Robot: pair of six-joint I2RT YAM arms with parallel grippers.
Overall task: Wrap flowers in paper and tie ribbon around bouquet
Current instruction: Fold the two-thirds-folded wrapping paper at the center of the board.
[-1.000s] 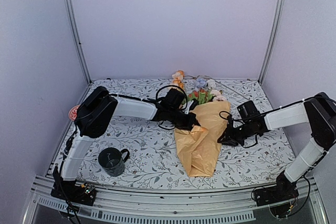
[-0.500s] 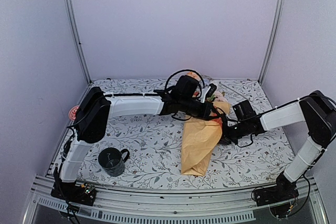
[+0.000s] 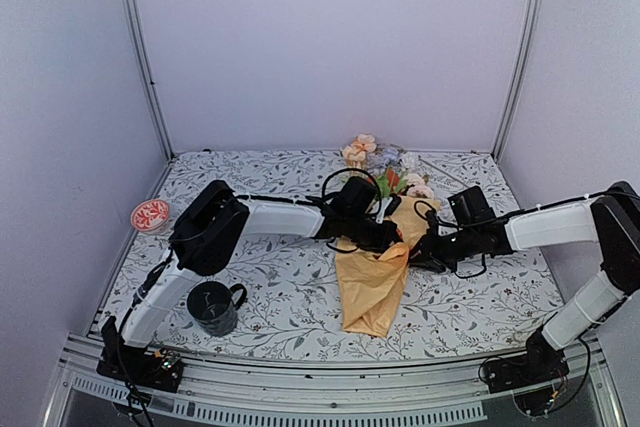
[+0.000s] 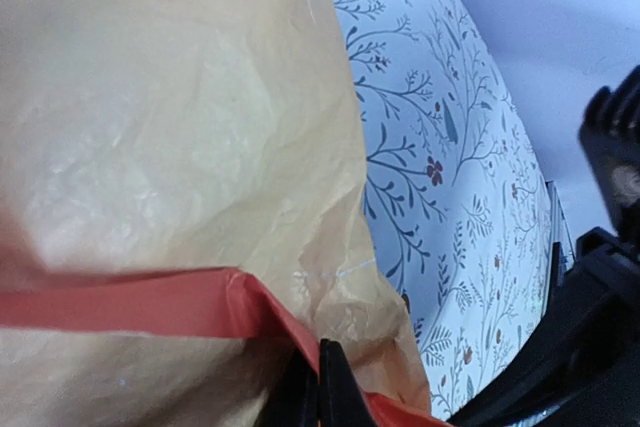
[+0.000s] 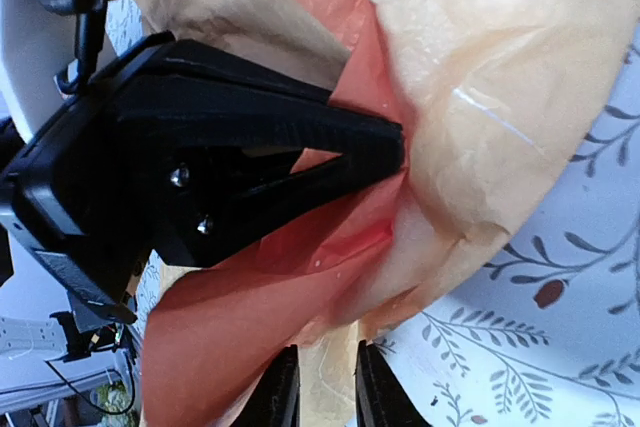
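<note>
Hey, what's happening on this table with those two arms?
Two robot arms are wrapping flowers in mustard-yellow paper. The left gripper pinches a red ribbon that runs across it. The right gripper has a finger either side of the paper's edge close by; whether it grips is unclear. Flower heads poke out the far end. Nothing is tied around it yet.

The left arm [image 3: 280, 217] rises from its base, bends sharply at the elbow and lays its forearm low and nearly level towards the paper [image 3: 372, 292], coming in from the paper's left. The left gripper [image 3: 388, 240] sits at the middle of the paper, its fingers [image 4: 335, 395] pressed together on a red ribbon. The right arm [image 3: 545, 227] stretches in from the paper's right, forearm almost level. The right gripper [image 3: 420, 252] meets the paper's edge, close to the left one, its fingers [image 5: 280, 392] a little apart with paper showing in the gap.
</note>
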